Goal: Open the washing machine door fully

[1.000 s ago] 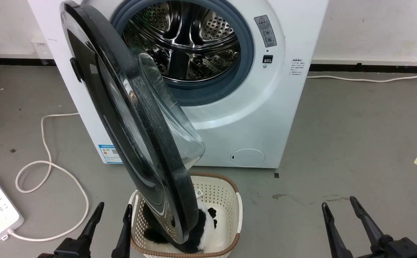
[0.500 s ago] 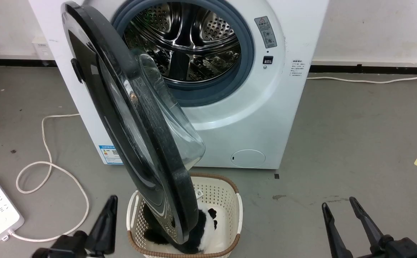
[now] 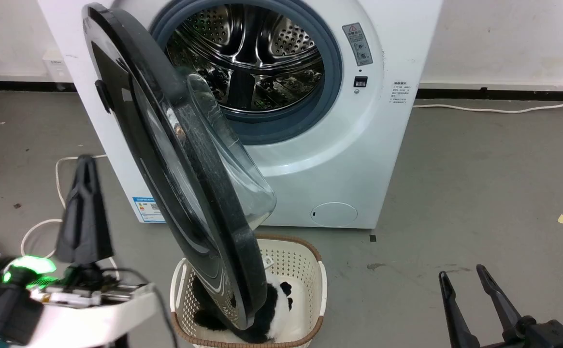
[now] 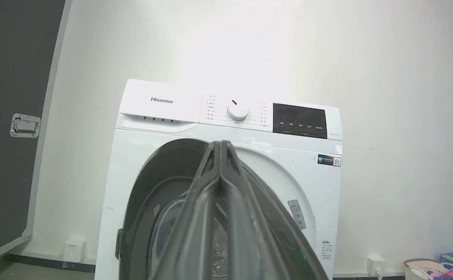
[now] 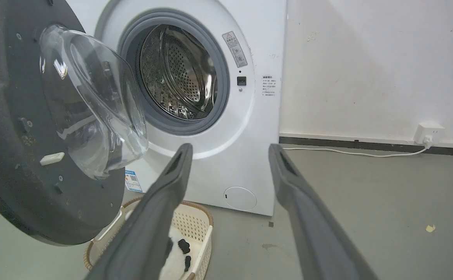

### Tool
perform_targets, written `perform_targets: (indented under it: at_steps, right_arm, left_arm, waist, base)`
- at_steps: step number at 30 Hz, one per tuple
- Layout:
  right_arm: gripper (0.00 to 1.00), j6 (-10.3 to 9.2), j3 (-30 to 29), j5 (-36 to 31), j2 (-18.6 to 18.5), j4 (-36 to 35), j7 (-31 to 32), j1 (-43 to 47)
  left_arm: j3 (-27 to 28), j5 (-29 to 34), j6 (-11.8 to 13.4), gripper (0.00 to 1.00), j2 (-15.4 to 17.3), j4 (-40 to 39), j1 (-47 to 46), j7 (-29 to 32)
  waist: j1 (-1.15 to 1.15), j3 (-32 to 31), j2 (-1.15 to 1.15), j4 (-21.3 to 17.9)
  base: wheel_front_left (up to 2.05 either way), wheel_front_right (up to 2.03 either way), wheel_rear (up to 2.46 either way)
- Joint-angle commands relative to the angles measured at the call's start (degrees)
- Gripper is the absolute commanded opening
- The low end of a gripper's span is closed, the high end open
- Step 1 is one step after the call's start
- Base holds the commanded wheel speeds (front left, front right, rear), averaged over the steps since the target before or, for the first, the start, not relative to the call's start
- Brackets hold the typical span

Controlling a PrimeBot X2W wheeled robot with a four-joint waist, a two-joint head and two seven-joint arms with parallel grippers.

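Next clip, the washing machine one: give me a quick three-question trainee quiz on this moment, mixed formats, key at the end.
1. True or false: the washing machine door stands partly open, leaving the drum of the washing machine visible.
2. Multiple choice: which gripper's fingers are pressed together? A) left B) right C) neither
3. Fill in: below the door's lower edge stands a cream ____ holding a black-and-white plush toy.
Key: 1. True. 2. A: the left gripper is shut, the right gripper open. 3. basket.
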Motion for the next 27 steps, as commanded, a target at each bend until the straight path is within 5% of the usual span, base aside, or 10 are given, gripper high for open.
perform_targets:
  at_steps: [1,9,15,22,27]
  right_arm:
    - [1.0,-0.05,-0.02,0.13,0.21,-0.11,-0.25,-0.1]
    - [1.0,-0.05,0.39,-0.03,0.21,0.26,-0.25,-0.11]
    - [1.0,-0.05,0.09,0.77,0.21,0.56,-0.25,-0.07]
    - [1.0,-0.05,0.5,0.84,0.21,0.75,-0.25,-0.16]
    - [1.0,-0.05,0.4,0.91,0.21,0.65,-0.25,-0.3]
  left_arm:
    - [-0.39,0.08,-0.19,0.0,-0.46,-0.24,-0.62,-0.24]
    - [-13.7,2.92,-0.19,0.0,0.85,-0.92,0.64,-0.24]
    - [-24.13,3.16,-0.19,0.0,1.93,7.85,4.2,0.31]
    - [-27.0,1.67,-0.19,0.0,2.22,17.32,2.85,0.96]
    - [-23.89,-0.31,0.72,0.0,2.24,27.14,0.53,0.4]
  waist:
    - [0.0,0.0,0.0,-0.06]
    - [0.0,0.03,0.0,-1.04]
    - [0.0,0.46,0.0,-1.76]
    - [0.0,1.11,0.0,-2.11]
    - [0.0,2.11,0.0,-1.66]
  base:
    - [0.0,0.0,0.0]
    - [0.0,0.0,0.0]
    - [0.0,0.0,0.0]
    - [0.0,0.0,0.0]
    - [0.0,0.0,0.0]
